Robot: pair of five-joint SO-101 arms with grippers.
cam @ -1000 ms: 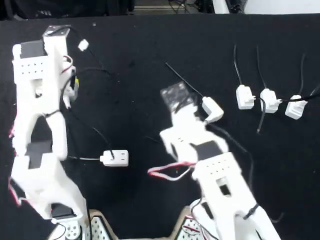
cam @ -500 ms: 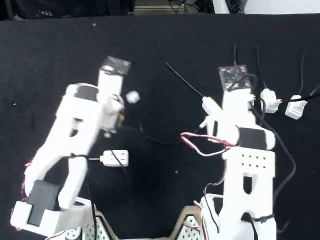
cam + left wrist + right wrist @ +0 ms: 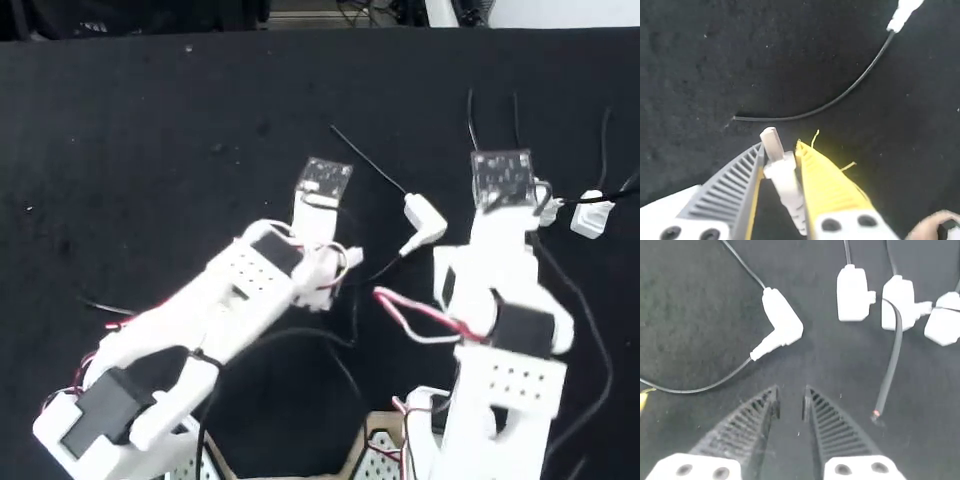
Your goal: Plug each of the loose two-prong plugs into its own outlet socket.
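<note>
The left gripper (image 3: 779,146) has its grey and yellow fingers closed on a small white plastic plug (image 3: 781,172), held over the black cloth table (image 3: 150,120) with the tip forward and a bit tilted. I think it can twist or slip when pressed into a socket, because the grip is narrow. The right gripper (image 3: 790,399) holds nothing, its fingers only a little apart, near a white angled plug (image 3: 782,322), and it may push this away. A thin black cable (image 3: 840,97) lies just ahead of the held plug and can catch it. Beside three white block-shaped adapters (image 3: 854,294), a loose thick black cable (image 3: 892,355) crosses the way.
</note>
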